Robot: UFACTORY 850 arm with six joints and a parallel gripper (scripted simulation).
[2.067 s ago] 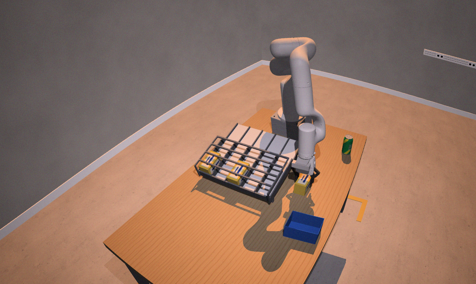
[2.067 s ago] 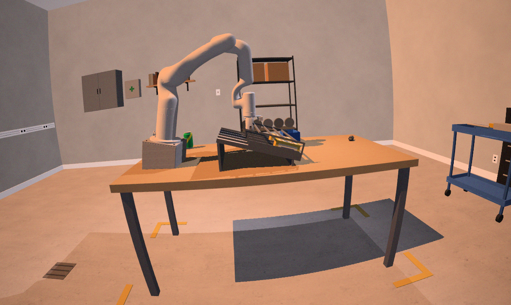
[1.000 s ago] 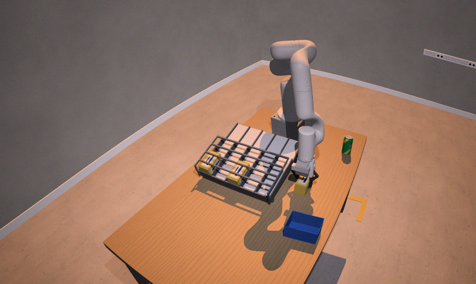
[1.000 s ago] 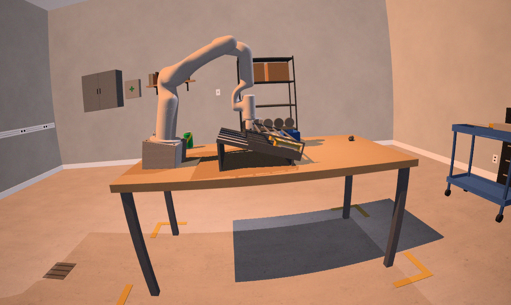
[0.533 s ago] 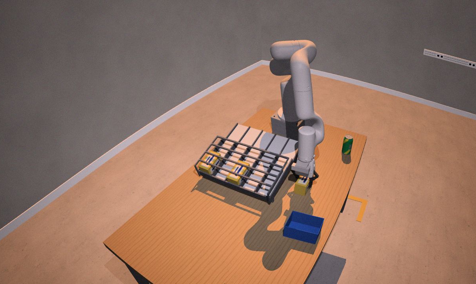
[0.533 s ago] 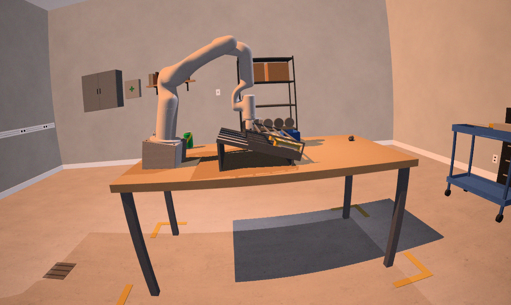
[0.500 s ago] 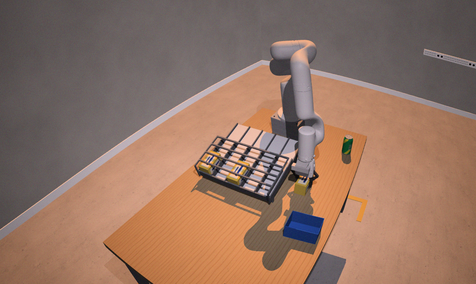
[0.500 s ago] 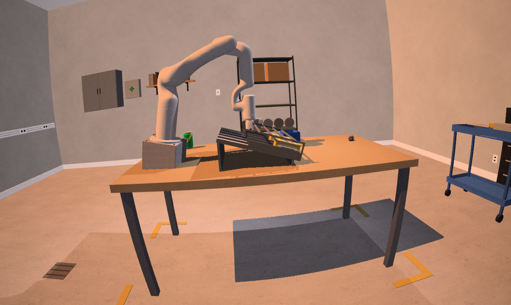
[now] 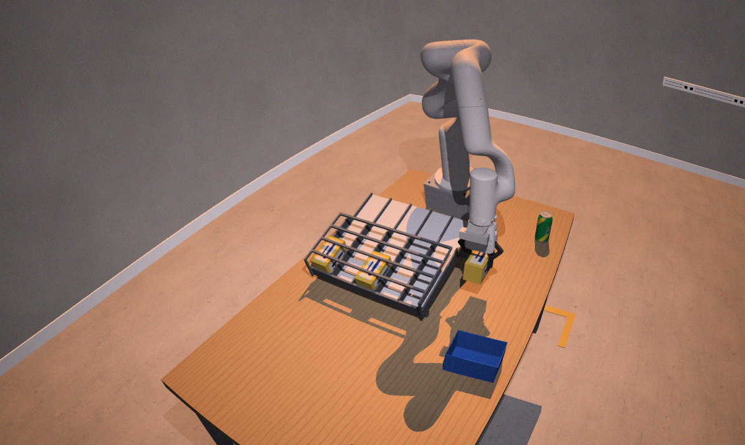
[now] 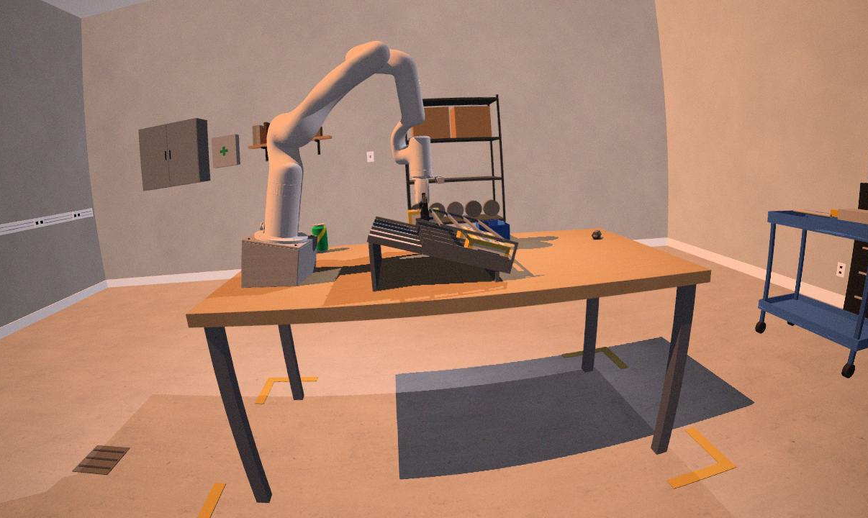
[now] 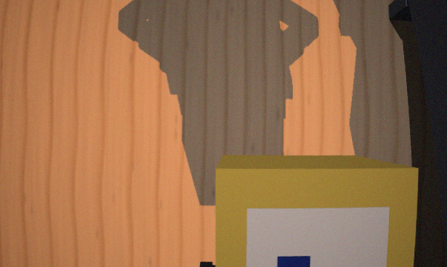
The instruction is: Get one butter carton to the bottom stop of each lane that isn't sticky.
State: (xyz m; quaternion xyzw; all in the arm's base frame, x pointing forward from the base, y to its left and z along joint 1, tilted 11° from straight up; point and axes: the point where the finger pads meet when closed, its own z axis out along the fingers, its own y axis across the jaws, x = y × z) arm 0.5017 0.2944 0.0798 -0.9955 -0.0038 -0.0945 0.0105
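Wrist view: held butter carton [image 9: 475,270] [image 11: 316,189] cut off by bottom edge; only a dark scrap of the gripper [image 9: 479,255] visible there. Exterior: shelf [image 9: 364,290] [image 10: 463,257] hides part of the blue bin [image 9: 472,366] [image 10: 502,229]. Carton lettering too small to read.

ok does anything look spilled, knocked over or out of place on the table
Nothing stands out. The green can is upright, the blue bin sits level, and two butter cartons rest at the low end of their lanes. The third is in the claw. No spill shows.
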